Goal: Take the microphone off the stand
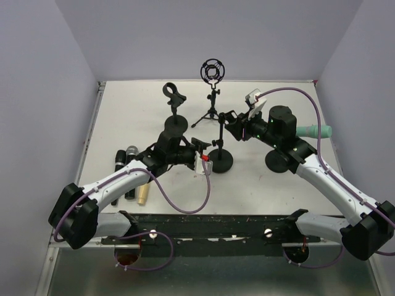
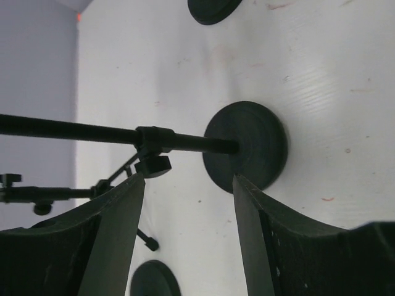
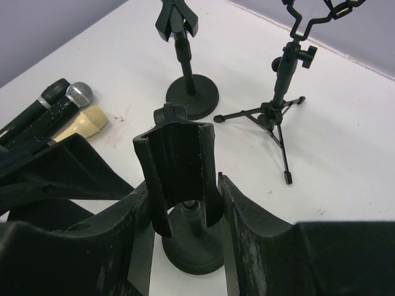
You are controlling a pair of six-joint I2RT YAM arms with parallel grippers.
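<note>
Three microphones (image 1: 131,169) lie side by side on the table (image 1: 123,111) beside the left arm, apart from the middle stand (image 1: 221,162); the left gripper (image 1: 202,161) hangs beside its pole, the right gripper (image 1: 234,125) at its top. Left wrist: jaws spread, the stand's pole and round base beyond them. Right wrist: jaws pinch the stand's clip (image 3: 179,166), microphones lying far left.

Centre stand (image 1: 221,161) on table (image 1: 136,105), clip (image 3: 179,166) on top. Second stand (image 1: 175,122) behind-left of it, tripod (image 1: 213,114) right behind, lone base (image 1: 274,163) to its right, three mics (image 1: 131,153) side by side well left.
</note>
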